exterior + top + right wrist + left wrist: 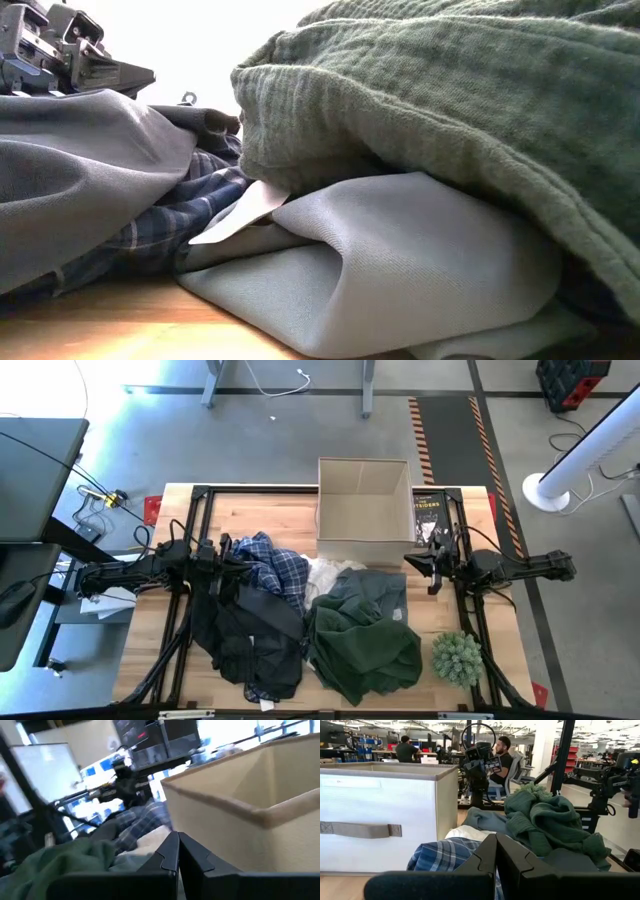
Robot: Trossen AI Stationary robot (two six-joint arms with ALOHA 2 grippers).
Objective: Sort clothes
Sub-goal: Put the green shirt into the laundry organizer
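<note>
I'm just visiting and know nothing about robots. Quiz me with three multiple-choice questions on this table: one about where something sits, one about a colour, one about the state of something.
1. Where is the spiky plant?
A. inside the box
B. at the table's near right corner
C. under the left arm

2. What colour is the garment on top at the right of the pile?
A. green
B. red
C. yellow

3. How is the fabric box?
A. packed full
B. tipped over
C. upright and empty

Answers: 1 B, it stands beside the pile, below the right claw. 2 A, green from above. 3 C, its bare floor shows.
</note>
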